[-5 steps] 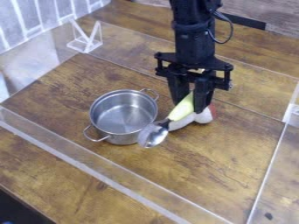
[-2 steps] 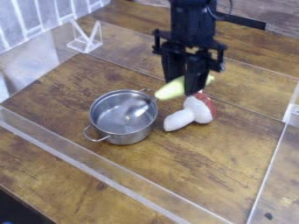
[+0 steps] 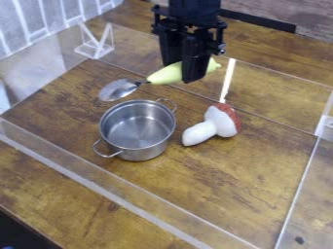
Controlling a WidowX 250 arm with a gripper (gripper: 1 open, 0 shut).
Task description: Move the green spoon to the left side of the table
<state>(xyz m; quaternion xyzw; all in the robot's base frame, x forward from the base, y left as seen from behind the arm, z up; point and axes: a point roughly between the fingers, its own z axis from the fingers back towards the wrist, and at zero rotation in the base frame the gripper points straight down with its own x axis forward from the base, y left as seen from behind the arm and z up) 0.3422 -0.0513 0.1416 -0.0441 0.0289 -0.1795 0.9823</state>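
Jaws [image 3: 186, 70] pinching the spoon [image 3: 154, 78] by its yellow-green handle, pointing straight down. Spoon is airborne, lying near level: handle end in the grip, metal bowl sticking out to the picture's left, above the counter [image 3: 260, 195] just behind the pot [image 3: 136, 128]. It looks clear of the pot rim, though the single view makes that gap hard to judge.

Step in hand, as I read it: carrying the spoon toward the left side. Grasp is done; placement is not.

To do it well:
- Hold height until the spoon bowl is past the pot. The bowl overhangs the grip well to the left, so it reaches any obstacle first.
- Grip sits at one end of the handle, so the long overhang can pivot. Move smoothly, with no sharp stops.
- Head for bare wood left of the pot, short of the acrylic wall [image 3: 39, 68] and the small clear stand [image 3: 92, 41] at the back left. The leading bowl would hit the wall before the jaws get there.
- Lower until the spoon rests on the wood before letting go; a drop could bounce or roll the rounded handle.
- Lift straight up after release so the fingers don't drag the handle.

Mushroom [image 3: 212, 124] lies right of the pot, out of the path.
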